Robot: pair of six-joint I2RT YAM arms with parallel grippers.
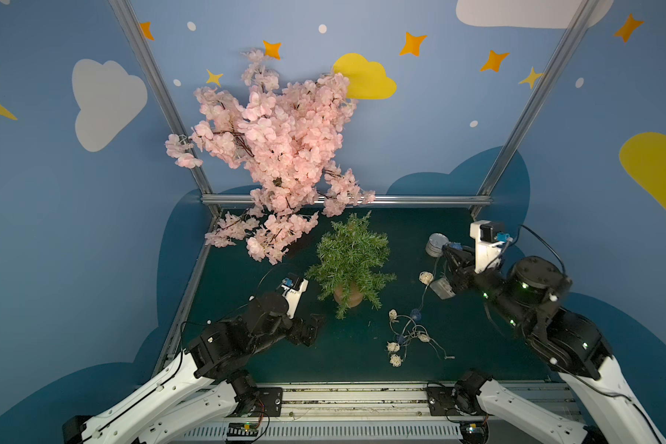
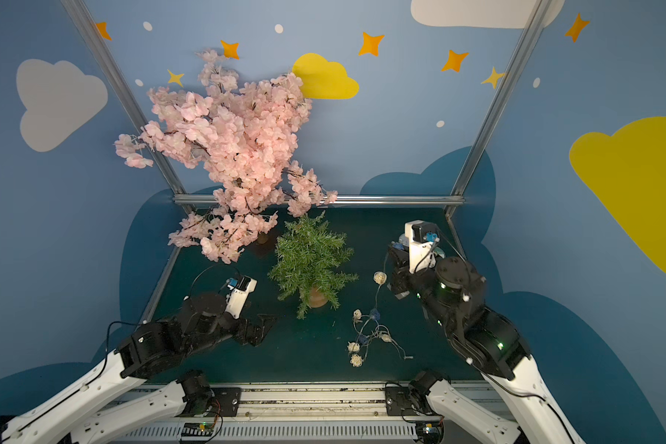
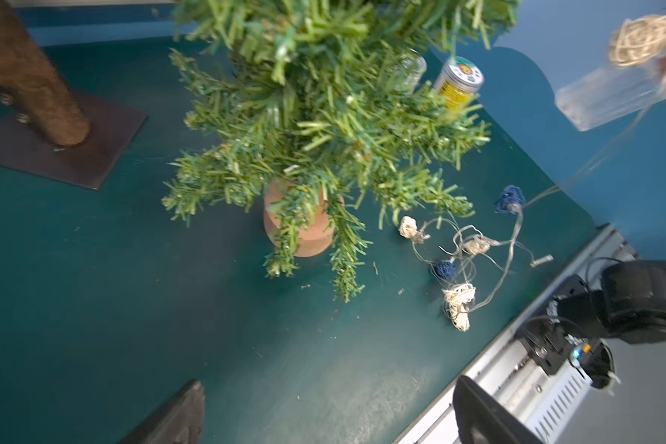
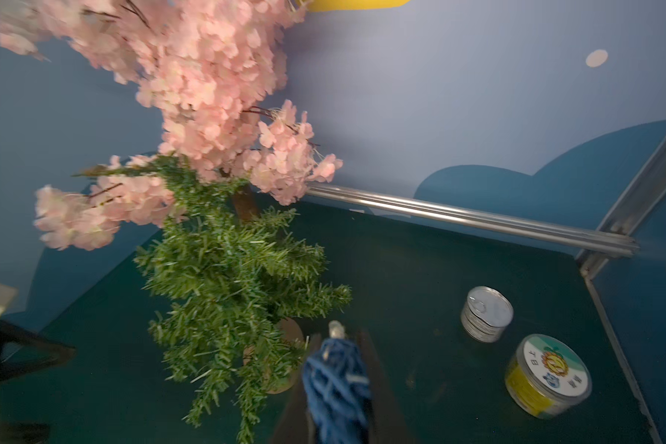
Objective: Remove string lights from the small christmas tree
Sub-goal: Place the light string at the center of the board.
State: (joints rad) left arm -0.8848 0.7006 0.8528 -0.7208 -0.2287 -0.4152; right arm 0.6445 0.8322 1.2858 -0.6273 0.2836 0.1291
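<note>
**A:** What is the right end effector doing?

**B:** Its jaws are narrow, pinched on a blue woven ornament of the string lights. It is raised above the table on the right side, close to a silver can.

**A:** And the rest of the strand?

**B:** From the grip the wire drops to a cream ball. The clear battery box sits just beside the arm's black body. Further out, the remaining balls and blue ornaments lie tangled on the table, right of the pot of the small christmas tree and just beside its lowest branches.

**A:** The left end effector?

**B:** Its jaws are wide with nothing between them. It is low over the table on the pot's left, apart from it and well away from the strand.

**A:** Anything hard to make out?

**B:** Both wrist views are smeared. The battery box looks lifted there, but I cannot tell whether it touches the arm. In a top view the right arm covers most of the yellow-labelled tub. The blossom tree overhangs the small tree's top.
</note>
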